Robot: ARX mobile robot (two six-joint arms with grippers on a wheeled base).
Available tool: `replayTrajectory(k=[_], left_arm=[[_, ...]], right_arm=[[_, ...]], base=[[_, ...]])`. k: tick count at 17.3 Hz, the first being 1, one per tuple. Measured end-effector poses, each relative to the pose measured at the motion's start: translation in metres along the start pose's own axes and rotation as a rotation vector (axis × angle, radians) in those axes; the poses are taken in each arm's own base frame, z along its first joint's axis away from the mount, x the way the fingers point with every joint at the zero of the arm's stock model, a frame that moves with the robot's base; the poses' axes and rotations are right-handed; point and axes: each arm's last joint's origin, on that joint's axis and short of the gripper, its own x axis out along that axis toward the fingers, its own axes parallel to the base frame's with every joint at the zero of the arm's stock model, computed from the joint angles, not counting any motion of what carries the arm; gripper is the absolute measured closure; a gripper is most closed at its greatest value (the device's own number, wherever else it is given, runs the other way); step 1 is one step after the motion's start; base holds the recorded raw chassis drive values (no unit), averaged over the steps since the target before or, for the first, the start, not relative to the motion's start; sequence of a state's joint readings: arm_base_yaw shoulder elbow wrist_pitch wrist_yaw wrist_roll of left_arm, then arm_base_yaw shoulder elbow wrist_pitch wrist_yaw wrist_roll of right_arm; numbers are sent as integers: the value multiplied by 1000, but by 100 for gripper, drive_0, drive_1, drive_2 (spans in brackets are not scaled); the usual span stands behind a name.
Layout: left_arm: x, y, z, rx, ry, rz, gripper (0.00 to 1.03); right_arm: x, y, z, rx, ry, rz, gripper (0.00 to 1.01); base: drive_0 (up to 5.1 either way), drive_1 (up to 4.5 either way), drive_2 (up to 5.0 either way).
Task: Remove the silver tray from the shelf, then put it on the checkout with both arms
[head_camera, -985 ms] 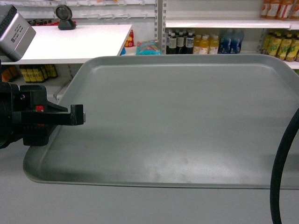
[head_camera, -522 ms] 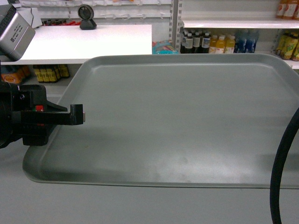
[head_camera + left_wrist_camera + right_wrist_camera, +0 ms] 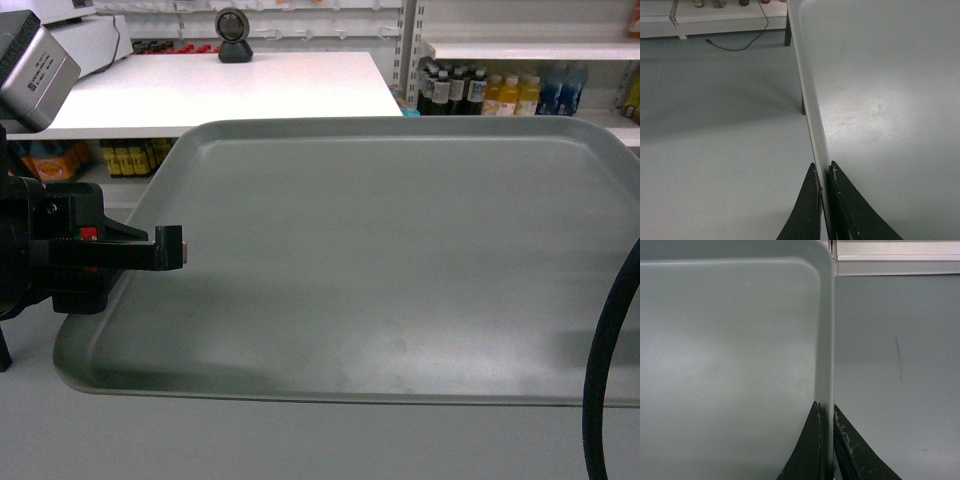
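Observation:
The silver tray [image 3: 380, 260] fills most of the head view, held level in the air above the grey floor. My left gripper [image 3: 168, 250] is shut on its left rim; in the left wrist view the left gripper [image 3: 823, 171] pinches the rim of the silver tray [image 3: 880, 100]. In the right wrist view my right gripper [image 3: 826, 409] is shut on the right rim of the silver tray [image 3: 730, 350]. The right gripper is out of the head view. The white checkout [image 3: 200, 90] with its black scanner [image 3: 235, 35] lies beyond the tray at upper left. The shelf [image 3: 530, 50] stands at upper right.
Bottles [image 3: 480, 92] fill the shelving at upper right, and more goods [image 3: 130, 157] sit under the checkout. A black cable [image 3: 610, 350] hangs at the right edge. In the left wrist view a cord [image 3: 735, 47] lies on the floor beside a dark leg [image 3: 788, 35].
The background has slid to the right in the head view: checkout and scanner now sit nearer the middle, and the shelving has moved toward the right edge. The tray stays gripped.

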State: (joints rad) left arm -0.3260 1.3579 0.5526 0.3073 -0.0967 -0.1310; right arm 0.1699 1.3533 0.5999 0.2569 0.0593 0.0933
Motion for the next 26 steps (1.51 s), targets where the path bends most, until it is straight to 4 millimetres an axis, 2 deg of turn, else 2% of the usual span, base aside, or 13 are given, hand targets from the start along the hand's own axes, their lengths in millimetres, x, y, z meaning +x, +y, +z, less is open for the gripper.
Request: replayTrajectory(k=[19, 26], left_arm=[[0, 0, 0, 0, 0, -1, 100], [0, 1, 0, 2, 4, 3, 100]], right_arm=[[0, 0, 1, 0, -5, 2, 98], [0, 2, 0, -3, -2, 5, 98]], base=[[-469, 234, 234], [-9, -9, -9]])
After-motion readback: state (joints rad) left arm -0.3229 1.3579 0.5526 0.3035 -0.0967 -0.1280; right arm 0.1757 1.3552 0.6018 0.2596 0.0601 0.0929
